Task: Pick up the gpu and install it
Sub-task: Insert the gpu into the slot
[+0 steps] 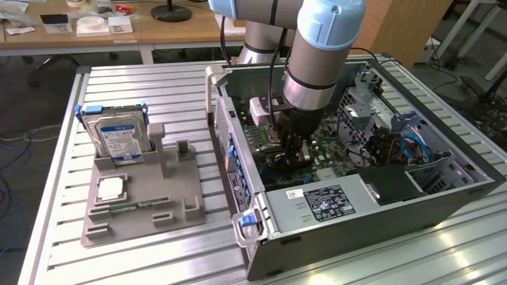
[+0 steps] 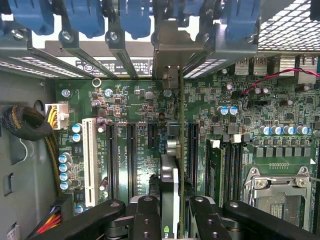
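Ribbed metal table (image 1: pixel 142 249), open PC case (image 1: pixel 443 196) lying on its side so motherboard (image 2: pixel 135 107) faces up. Gripper (image 2: pixel 170 215) down inside case, jaws part-closed, pinching the gpu (image 2: pixel 170 185) edge-on, held upright above the slots, bracket end toward rear blue latches (image 2: pixel 125 17).

slots (image 2: pixel 131 150) beside gpu (image 2: pixel 170 190) free, case wall (image 1: pixel 237 154) near

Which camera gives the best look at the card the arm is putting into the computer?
The wrist view. There the gpu stands edge-on between the tool's fingers, its bracket reaching the rear slots. In the exterior view the gpu is a sliver below the arm.
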Available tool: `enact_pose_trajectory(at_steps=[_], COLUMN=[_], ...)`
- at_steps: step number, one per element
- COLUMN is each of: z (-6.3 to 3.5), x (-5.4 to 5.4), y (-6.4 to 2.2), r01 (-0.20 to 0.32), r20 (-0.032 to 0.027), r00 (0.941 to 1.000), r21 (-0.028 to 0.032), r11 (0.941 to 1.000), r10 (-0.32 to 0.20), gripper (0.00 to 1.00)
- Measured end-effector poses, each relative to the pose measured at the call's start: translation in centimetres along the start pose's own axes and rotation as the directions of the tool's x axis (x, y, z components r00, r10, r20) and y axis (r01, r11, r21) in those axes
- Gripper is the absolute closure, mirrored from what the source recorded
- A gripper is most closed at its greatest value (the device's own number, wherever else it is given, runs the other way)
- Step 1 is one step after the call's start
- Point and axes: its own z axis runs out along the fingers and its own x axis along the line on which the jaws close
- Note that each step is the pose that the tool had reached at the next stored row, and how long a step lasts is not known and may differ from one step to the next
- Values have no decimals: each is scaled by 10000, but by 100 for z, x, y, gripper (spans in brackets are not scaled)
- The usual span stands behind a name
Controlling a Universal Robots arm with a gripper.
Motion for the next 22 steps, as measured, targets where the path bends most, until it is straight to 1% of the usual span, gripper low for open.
enact_pose_trajectory(at_steps=[22], z=[10], x=[-14], y=[1], r01=[-29], r20=[-2], r00=[10000], r21=[1], r11=[10000], r10=[29], gripper=[73])
